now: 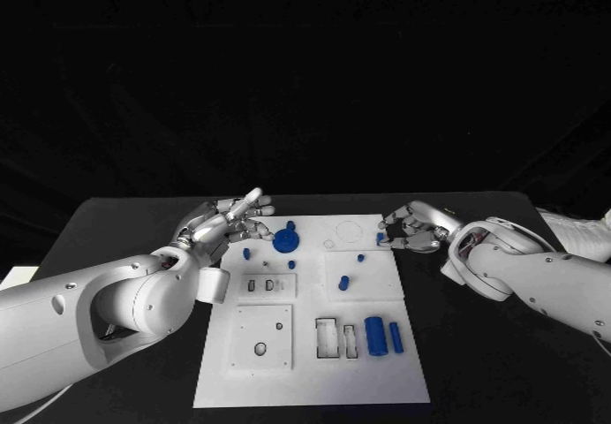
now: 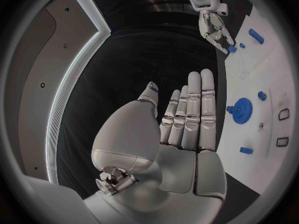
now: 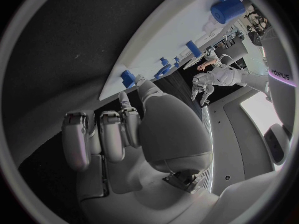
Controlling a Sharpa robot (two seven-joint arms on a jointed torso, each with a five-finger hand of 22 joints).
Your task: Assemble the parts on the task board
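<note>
While the right hand reaches for a small blue part at the task board edge, fingertips not yet closed on it, the left hand hovers released beside the blue gear. Best: lift straight, keep part upright, align before pressing.

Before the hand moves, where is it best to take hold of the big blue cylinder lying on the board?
The big blue cylinder lies flat on the task board. Probably grip its round sides at mid-length, coming from above, mindful of the smaller blue cylinder beside it.
</note>
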